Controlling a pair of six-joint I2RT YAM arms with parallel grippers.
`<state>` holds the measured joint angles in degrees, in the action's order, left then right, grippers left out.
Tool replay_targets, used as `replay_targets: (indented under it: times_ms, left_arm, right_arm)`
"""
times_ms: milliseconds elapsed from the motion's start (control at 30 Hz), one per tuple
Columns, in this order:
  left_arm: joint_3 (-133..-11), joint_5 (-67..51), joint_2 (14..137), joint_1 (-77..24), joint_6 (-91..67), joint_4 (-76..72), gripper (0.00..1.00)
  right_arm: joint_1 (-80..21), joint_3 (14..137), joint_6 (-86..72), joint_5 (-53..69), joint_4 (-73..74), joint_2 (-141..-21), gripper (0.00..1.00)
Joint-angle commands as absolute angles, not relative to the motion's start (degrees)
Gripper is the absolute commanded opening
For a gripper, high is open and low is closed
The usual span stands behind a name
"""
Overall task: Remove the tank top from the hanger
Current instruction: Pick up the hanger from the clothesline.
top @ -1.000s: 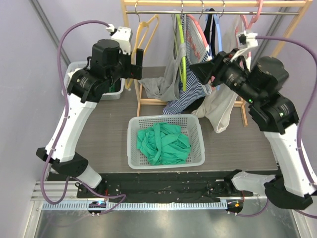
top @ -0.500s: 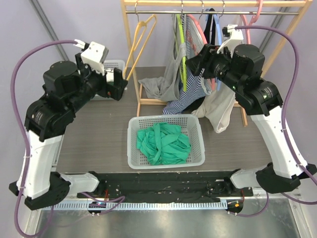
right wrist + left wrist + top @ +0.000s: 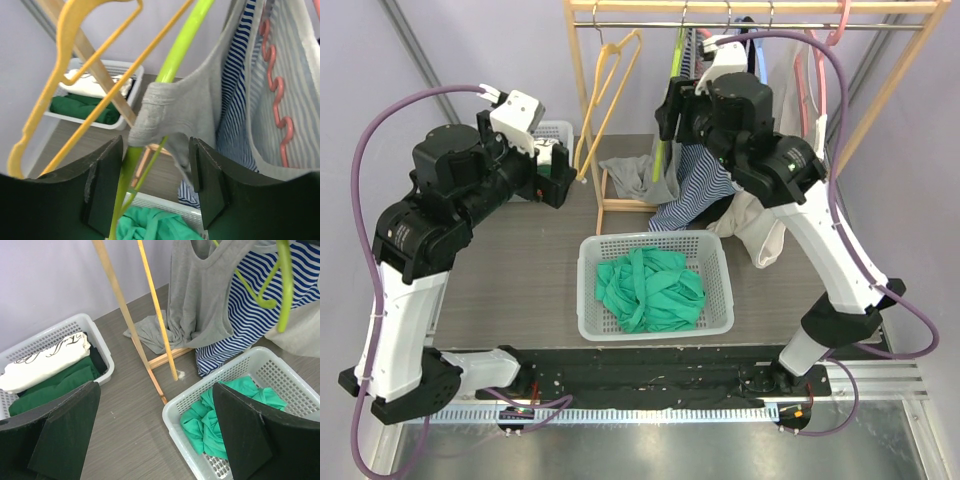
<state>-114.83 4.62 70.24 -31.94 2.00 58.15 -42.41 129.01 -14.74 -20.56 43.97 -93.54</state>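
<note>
Top view: the R gripper (image 3: 670,112) was up at the rack (image 3: 582,90), right beside the green hanger (image 3: 677,55). The grey tank top (image 3: 638,176) hung from that hanger, its hem slumped on the rack's foot bar. The L gripper (image 3: 558,178) sat off to the left over the table (image 3: 520,270), prob. to leave the R arm room. The white basket (image 3: 588,300) stood below the rack, I'd guess to catch clothes.

L wrist: the L gripper (image 3: 155,390) had its jaws as wide as they go, nothing btwn them. The tank top (image 3: 200,295) draped down w/ its neckline facing me, in front of a striped top (image 3: 250,315). The side basket (image 3: 65,325) held folded clothes; the white one carried dark script, too small to read.

R wrist: the R gripper (image 3: 156,145) was partly open, straddling the green hanger (image 3: 135,160) and the tank top's (image 3: 165,107) shoulder strap w/o pinching either. The strap was looped over the hanger arm, which is why it stayed up. A yellow hanger (image 3: 65,60) hung empty to one side, a pink hanger (image 3: 277,100) to the other. No brand or label visible.
</note>
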Motion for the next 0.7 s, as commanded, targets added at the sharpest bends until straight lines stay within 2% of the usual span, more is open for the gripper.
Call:
replay_targets:
  times_ms: [0, 267, 633, 667]
  left_arm:
    - [-114.4, 3.7, 69.3, -31.5, 2.6, 57.4, 1.00]
    - [-114.5, 3.8, 69.8, -30.9, 2.5, 57.0, 1.00]
    - [-113.4, 3.3, 69.1, -30.1, 1.9, 56.8, 1.00]
    - [-113.5, 3.2, 69.0, -30.1, 2.0, 57.0, 1.00]
  right_arm:
    - [-44.6, 128.6, -9.3, -33.3, 43.1, -92.3, 0.60]
    - [-49.0, 127.2, -4.0, -45.4, 41.8, -93.6, 0.56]
    - [-50.4, 127.7, -0.9, -48.2, 38.7, -93.7, 0.42]
    - [-50.4, 127.4, -1.0, -48.1, 38.6, -93.7, 0.37]
